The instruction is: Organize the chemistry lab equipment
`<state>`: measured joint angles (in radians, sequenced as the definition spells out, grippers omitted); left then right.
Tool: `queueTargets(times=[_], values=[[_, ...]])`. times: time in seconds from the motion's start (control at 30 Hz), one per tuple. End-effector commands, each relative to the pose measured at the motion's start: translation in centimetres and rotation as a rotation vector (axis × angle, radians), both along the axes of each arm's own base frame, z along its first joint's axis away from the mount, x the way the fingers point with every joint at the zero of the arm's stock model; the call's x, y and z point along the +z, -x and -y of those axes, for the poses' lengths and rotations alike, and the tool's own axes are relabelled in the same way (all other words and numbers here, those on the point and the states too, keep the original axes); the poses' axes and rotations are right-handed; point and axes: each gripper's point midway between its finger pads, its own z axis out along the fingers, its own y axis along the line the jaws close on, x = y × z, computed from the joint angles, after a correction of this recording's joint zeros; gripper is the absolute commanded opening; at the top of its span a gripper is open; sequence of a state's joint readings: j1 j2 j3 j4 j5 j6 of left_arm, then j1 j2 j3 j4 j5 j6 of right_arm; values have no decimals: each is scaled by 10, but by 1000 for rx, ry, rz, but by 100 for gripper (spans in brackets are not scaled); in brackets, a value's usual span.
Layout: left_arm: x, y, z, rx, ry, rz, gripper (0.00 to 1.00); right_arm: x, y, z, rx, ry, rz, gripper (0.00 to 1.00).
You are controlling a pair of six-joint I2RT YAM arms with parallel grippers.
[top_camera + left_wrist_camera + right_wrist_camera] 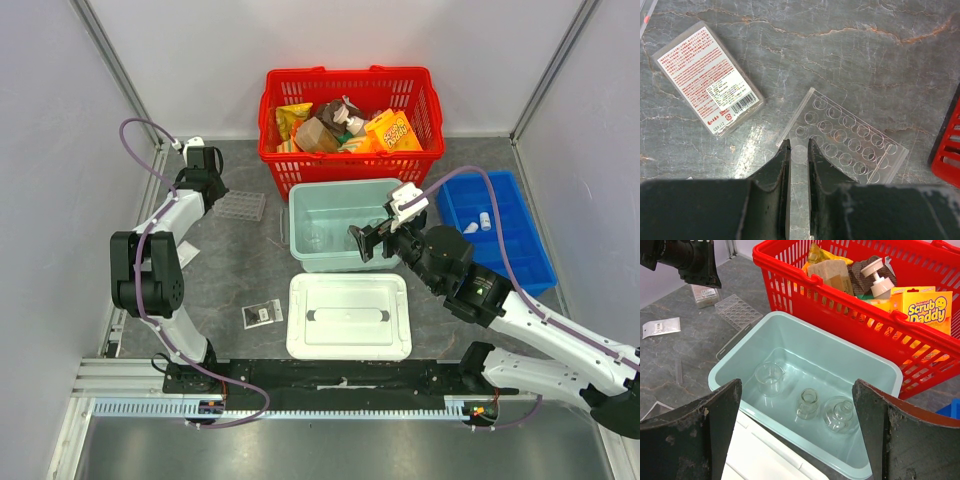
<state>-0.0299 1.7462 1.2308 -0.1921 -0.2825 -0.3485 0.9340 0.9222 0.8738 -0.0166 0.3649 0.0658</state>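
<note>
A clear multi-well plate [850, 140] lies flat on the table [240, 206], left of the teal bin [297, 215]. My left gripper [798, 145] is over the plate's near corner with its fingers a narrow gap apart. They do not pinch the plate's edge. My right gripper [797, 390] hangs wide open above the bin's near rim [375, 240], holding nothing. In the bin [830, 355] stand a small glass beaker [769, 377] and two glass flasks [808, 402] [840, 412]. A flat clear packet [262, 315] lies left of the white lid.
A red basket [272, 150] of snack packs and sponges stands behind the bin. The bin's white lid [348, 315] lies in front of it. A blue tray [520, 250] at the right holds small white vials [484, 218]. A red-printed flat box [710, 99] lies beside the plate.
</note>
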Motion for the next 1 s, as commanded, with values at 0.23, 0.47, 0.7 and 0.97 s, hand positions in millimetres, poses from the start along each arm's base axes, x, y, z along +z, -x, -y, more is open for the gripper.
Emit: queueTargets(times=[0.23, 0.47, 0.7, 0.97], values=[[13, -18, 1, -20, -1, 63, 11, 10, -3, 6, -26, -2, 40, 98], [-1, -23, 4, -35, 4, 42, 11, 6, -5, 3, -29, 14, 37, 98], [-5, -19, -2, -29, -30, 37, 12, 6, -6, 3, -29, 17, 37, 98], [-9, -20, 0, -54, -42, 44, 13, 7, -4, 5, -29, 8, 40, 98]])
